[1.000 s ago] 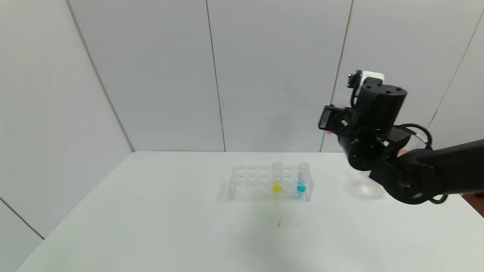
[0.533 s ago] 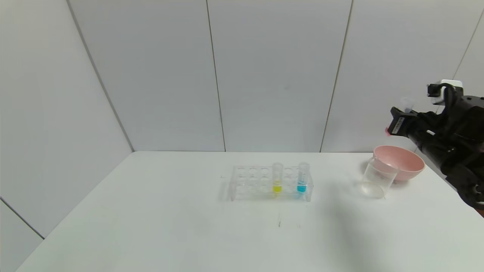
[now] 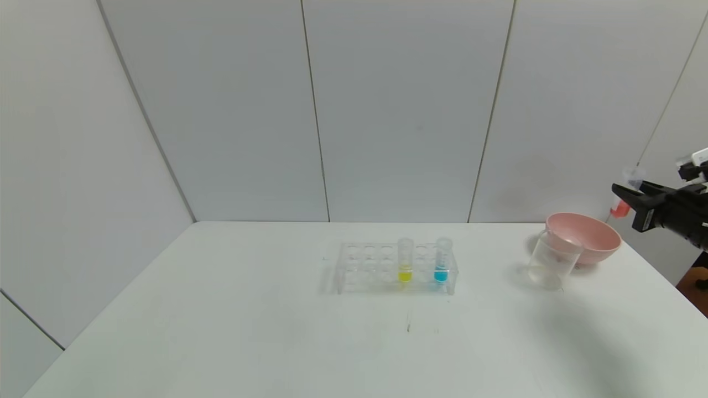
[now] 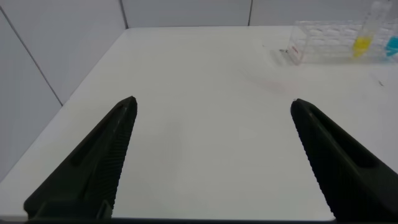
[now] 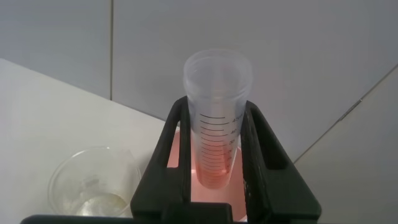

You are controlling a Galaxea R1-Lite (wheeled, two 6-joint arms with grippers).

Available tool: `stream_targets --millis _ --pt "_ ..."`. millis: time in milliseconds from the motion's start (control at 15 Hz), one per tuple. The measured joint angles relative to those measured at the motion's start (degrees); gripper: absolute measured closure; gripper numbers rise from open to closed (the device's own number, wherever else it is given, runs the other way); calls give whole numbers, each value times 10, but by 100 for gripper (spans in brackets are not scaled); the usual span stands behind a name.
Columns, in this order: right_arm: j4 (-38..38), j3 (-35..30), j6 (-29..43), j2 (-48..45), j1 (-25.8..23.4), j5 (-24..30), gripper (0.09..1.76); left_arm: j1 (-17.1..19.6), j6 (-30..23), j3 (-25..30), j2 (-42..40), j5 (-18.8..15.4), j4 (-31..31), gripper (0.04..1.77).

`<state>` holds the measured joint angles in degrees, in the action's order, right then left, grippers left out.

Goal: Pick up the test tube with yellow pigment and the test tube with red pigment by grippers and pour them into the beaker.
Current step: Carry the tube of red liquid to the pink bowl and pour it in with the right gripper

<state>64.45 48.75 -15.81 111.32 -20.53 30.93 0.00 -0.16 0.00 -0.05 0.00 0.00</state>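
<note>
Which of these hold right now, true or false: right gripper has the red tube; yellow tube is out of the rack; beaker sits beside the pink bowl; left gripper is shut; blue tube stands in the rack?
1. The right gripper is shut on the test tube with red pigment. True.
2. The test tube with yellow pigment is out of the rack. False: it stands upright in the rack.
3. The beaker sits on the table right beside the pink bowl. True.
4. The left gripper is shut. False: its jaws stand wide apart over the table, holding nothing.
5. The blue tube stands in the rack. True.
</note>
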Motion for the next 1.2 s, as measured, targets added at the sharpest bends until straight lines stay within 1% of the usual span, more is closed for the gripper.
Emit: stream_targets --millis 67,333,600,733,1200 --pt "0 -1 -20 4 -7 21 132 0 0 0 0 0 0 5" --pt "-2 -2 -113 14 -10 57 132 0 0 0 0 0 0 5" --pt "-16 1 -285 29 -9 82 132 0 0 0 0 0 0 5" --pt "-22 -2 -366 33 -10 85 132 0 0 0 0 0 0 5" --pt "-23 -7 -512 36 -10 80 132 0 0 0 0 0 0 5"
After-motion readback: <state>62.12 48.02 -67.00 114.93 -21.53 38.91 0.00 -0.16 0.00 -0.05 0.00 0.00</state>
